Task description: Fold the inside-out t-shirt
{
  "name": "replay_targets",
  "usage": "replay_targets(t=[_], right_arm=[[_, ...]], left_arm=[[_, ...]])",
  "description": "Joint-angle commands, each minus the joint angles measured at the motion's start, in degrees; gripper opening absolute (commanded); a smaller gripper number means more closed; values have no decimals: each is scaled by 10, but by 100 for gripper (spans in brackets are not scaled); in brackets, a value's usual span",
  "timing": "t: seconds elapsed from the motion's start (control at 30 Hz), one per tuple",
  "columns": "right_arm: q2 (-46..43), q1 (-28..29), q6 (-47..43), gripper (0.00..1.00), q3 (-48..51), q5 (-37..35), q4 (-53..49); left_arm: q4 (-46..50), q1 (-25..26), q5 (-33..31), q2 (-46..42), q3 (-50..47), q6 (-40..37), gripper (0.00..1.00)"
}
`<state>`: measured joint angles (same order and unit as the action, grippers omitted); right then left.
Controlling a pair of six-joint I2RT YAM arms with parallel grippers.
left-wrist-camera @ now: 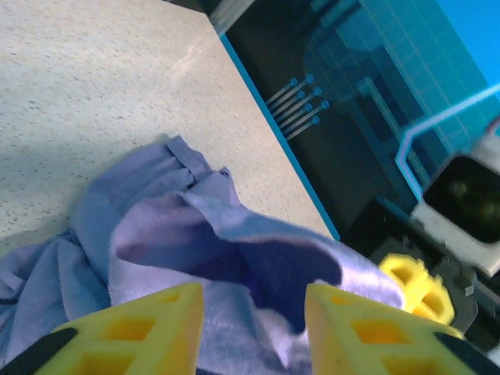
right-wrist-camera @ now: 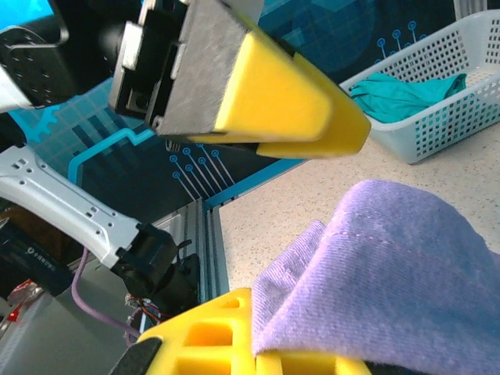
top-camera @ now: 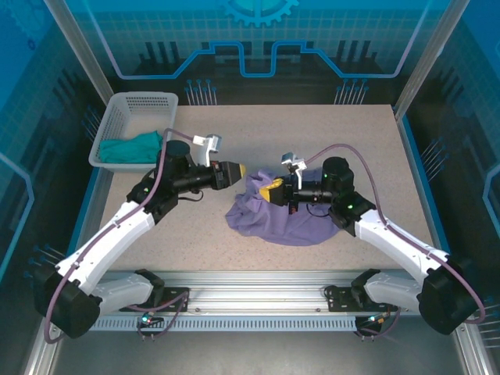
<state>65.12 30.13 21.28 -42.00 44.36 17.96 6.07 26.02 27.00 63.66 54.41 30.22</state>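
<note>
We see the inside-out t-shirt heaped mid-surface, lying left to right, with the right end effector pinching its raised far fold and the left end effector, fingers spread, just left of that fold.

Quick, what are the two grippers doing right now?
Left gripper: open.
Right gripper: closed on the purple t-shirt.

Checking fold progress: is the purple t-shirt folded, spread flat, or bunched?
Bunched, not folded. The t-shirt lies in a rumpled heap on the table, with one part lifted where the right gripper pinches it.
</note>
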Motion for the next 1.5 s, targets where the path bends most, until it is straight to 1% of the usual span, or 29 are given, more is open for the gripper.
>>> replay_targets(t=[0.0, 0.1, 0.27, 0.5, 0.57, 0.63, 0.7, 0.77, 0.87, 0.97, 1.0, 1.03, 1.07, 1.13, 1.23, 1.33, 1.4, 1.47], right_arm=[[-12, -16, -30, 0, -16, 46, -9], [-16, -26, -41, 0, -20, 63, -21], [-20, -34, -55, 0, -22, 68, -49], [-27, -35, -58, 0, -17, 64, -52], [-29, -36, -60, 0, -17, 63, -54], [-29, -36, -64, 0, -17, 63, -58], [-28, -37, -69, 0, -16, 63, -64], [-28, -38, -74, 0, -15, 62, -70], [-33, -41, -83, 0, -10, 55, -83], [-43, -44, -94, 0, -9, 31, -109], [-46, -43, -100, 0, -12, 16, -124], [-48, -43, -105, 3, -15, -2, -142], [-50, -42, -109, 10, -19, -23, -162], [-51, -41, -115, 21, -38, -102, -227], [-55, -44, -118, 33, -63, -199, -319], [-75, -49, -120, 42, -63, -227, -348], [-83, -51, -123, 45, -60, -236, -354], [-84, -53, -128, 47, -60, -244, -364]], left_arm=[[-80, -3, 71, -21, -35, -27, 50], [-118, -2, 113, -9, -47, -40, 56], [-152, 1, 162, 23, -39, -37, 62], [-129, 25, 181, 67, -14, -44, 63], [-124, 32, 184, 75, -10, -46, 61], [-131, 37, 186, 81, -9, -41, 56], [-140, 39, 186, 83, -7, -33, 46], [-146, 39, 185, 84, -5, -30, 35], [-140, 40, 181, 83, 1, -30, 15], [-129, 43, 172, 74, 6, -32, 0], [-122, 45, 163, 69, 9, -37, 0], [-108, 52, 149, 62, 14, -49, 0], [-89, 59, 132, 57, 21, -64, 0], [-37, 83, 79, 43, 41, -111, 0], [24, 118, 7, 31, 64, -173, 0], [57, 144, -54, 25, 72, -215, 0], [66, 153, -75, 23, 73, -230, 0], [68, 157, -81, 23, 74, -234, 0]])
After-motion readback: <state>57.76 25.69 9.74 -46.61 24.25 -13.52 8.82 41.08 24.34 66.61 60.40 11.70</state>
